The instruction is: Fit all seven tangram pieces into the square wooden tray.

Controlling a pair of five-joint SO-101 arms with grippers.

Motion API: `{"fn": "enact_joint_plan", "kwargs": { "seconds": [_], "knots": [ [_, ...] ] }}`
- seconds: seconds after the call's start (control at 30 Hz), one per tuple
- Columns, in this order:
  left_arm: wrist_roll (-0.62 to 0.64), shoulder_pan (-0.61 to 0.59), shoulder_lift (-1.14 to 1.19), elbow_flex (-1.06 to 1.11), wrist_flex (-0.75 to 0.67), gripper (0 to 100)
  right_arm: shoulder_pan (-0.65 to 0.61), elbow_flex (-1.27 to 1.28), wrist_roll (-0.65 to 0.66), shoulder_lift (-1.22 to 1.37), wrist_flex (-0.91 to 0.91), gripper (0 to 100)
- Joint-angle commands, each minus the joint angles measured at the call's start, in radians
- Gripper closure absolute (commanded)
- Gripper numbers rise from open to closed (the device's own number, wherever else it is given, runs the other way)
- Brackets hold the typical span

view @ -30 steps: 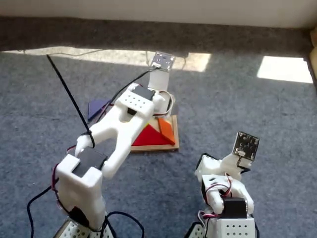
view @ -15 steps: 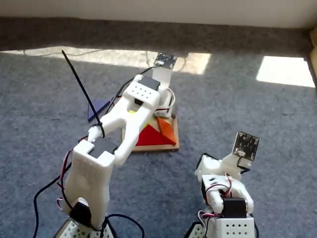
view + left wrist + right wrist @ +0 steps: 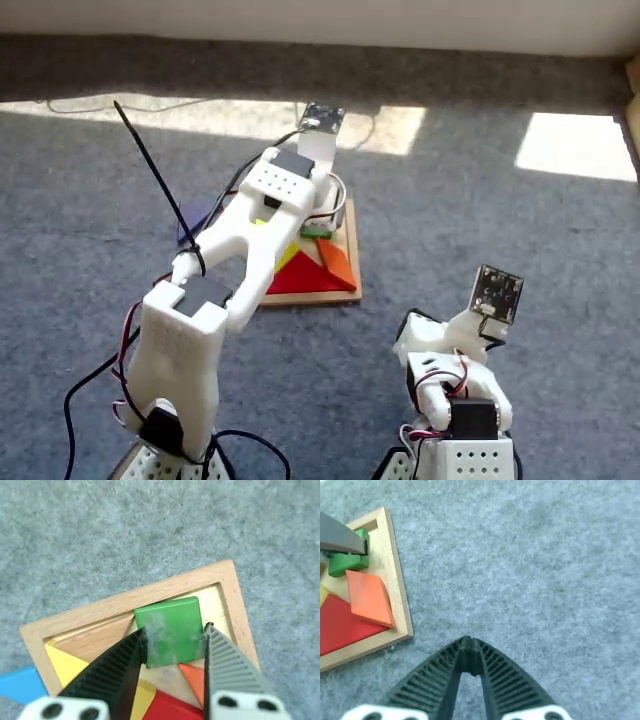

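Roughly midway through, judging by the tray. Gripping the green square (image 3: 170,622) with the left gripper (image 3: 175,630), fingers clamped on two opposite edges, right at a corner of the wooden tray (image 3: 175,587), the 1 o'clock corner in the high view. Hard to tell whether seated flat there or held just above the tray floor.

Already lying inside: a red triangle (image 3: 300,278), an orange piece (image 3: 338,262) touching it at 3 o'clock, and yellow (image 3: 65,662) on the side away from the orange. Bare wood beside the green square, so room left to fill.

Outstanding: a blue piece (image 3: 195,220) on the carpet (image 3: 545,555) just outside the tray at 9 o'clock, plus any others hidden under the left arm. No way to count all seven from here.

Nothing in the right gripper (image 3: 468,647): fingers pressed together, parked above bare carpet, well apart from the tray at 4 o'clock.

Probably next: letting the square settle into its corner, then fetching the blue piece.
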Motion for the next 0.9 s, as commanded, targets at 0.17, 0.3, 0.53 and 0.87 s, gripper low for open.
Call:
{"fn": "enact_joint_plan", "kwargs": {
  "seconds": [0.17,0.3,0.53,0.87],
  "knots": [
    [0.055,-0.027,-0.002,-0.008,0.069,76,0.010,0.124,0.002,-0.002,0.001,99.3],
    [0.086,-0.022,-0.005,-0.010,0.127,72,0.010,0.124,0.002,-0.002,0.001,99.3],
    [0.087,-0.038,-0.004,-0.010,0.123,72,0.010,0.124,0.002,-0.002,0.001,99.3],
    [0.087,-0.035,-0.002,-0.002,0.012,81,0.010,0.124,0.002,-0.002,0.001,99.3]
  ]
}}
